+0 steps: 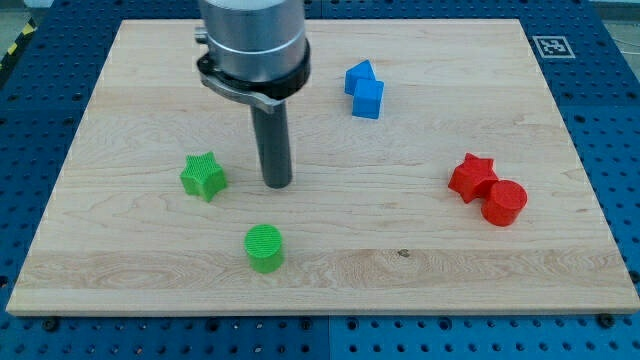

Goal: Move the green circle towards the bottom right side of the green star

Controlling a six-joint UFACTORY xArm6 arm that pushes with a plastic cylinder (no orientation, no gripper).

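The green circle lies on the wooden board at the lower middle-left. The green star lies above and to the left of it, apart from it. My tip stands on the board to the right of the green star and above the green circle, touching neither. The rod rises to the arm's grey end at the view's top.
A blue triangle and a blue cube lie together at the upper middle. A red star and a red circle touch each other at the right. A black-and-white marker sits at the board's top right corner.
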